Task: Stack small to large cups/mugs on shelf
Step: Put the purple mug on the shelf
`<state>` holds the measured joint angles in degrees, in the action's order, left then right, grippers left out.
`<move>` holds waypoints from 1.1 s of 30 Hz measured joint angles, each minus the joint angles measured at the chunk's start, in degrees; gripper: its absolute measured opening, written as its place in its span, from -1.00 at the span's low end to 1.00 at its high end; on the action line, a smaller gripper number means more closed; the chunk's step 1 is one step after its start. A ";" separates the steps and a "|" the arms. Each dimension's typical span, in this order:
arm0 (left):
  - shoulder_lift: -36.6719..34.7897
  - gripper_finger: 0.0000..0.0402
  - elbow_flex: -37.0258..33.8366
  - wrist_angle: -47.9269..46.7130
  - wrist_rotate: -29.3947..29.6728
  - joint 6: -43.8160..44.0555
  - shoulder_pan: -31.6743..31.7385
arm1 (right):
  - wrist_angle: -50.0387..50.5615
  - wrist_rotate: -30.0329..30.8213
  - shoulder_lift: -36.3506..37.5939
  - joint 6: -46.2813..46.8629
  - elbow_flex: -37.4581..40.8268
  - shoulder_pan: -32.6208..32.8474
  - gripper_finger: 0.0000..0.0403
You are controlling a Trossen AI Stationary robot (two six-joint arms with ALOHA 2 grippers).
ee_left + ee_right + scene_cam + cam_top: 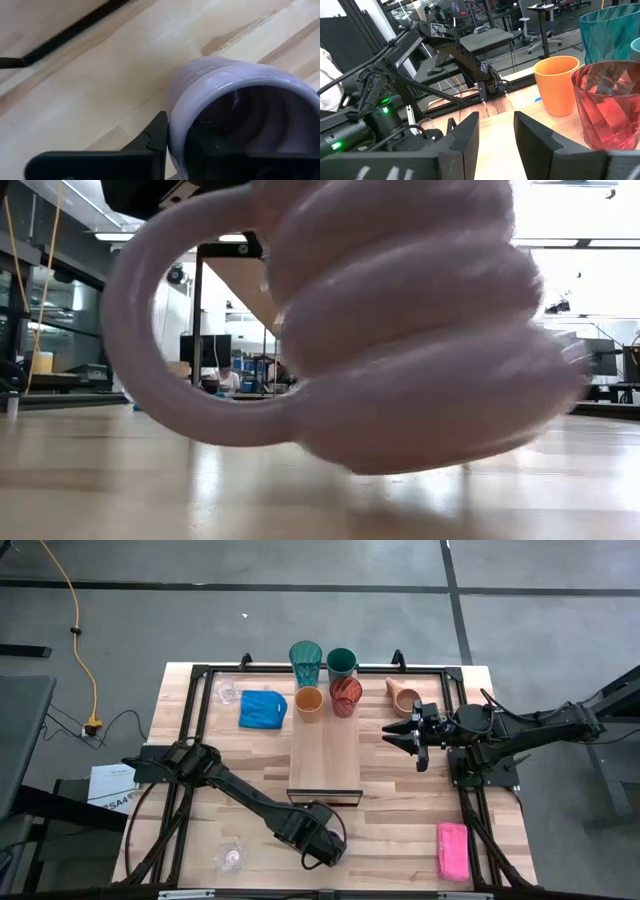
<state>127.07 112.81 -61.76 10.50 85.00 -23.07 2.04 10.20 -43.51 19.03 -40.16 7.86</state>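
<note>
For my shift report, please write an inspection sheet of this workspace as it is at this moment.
Surface: slatted wooden table, black frame.
Job's things: shelf at centre; teal tumbler, green cup, orange cup, red cup at its far end; tan mug upright; two clear glasses.
Clutter: blue cloth, pink sponge.
Grippers: left gripper clamps lavender mug rim; right gripper open, empty.
Cables: yellow cable on floor.
Surroundings: desks, chairs.

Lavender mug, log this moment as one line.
left gripper: pinching lavender mug rim, front table | right gripper: open, empty, beside shelf
</note>
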 joint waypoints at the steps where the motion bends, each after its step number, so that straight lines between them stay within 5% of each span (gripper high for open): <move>1: 0.00 -0.80 0.00 -0.19 0.02 -0.52 0.02 | 0.01 0.00 0.00 0.00 0.00 0.01 -0.43; 28: -1.27 -0.63 1.04 -0.04 2.32 -5.18 0.20 | 0.01 -0.02 0.00 0.42 0.00 0.02 -0.43; 33: -1.33 -0.38 3.76 0.47 2.38 -7.84 0.20 | 0.02 -0.02 0.02 0.44 0.00 0.01 -0.43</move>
<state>125.73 116.57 -61.29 12.88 77.17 -22.87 2.07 10.17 -43.48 19.46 -40.16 7.87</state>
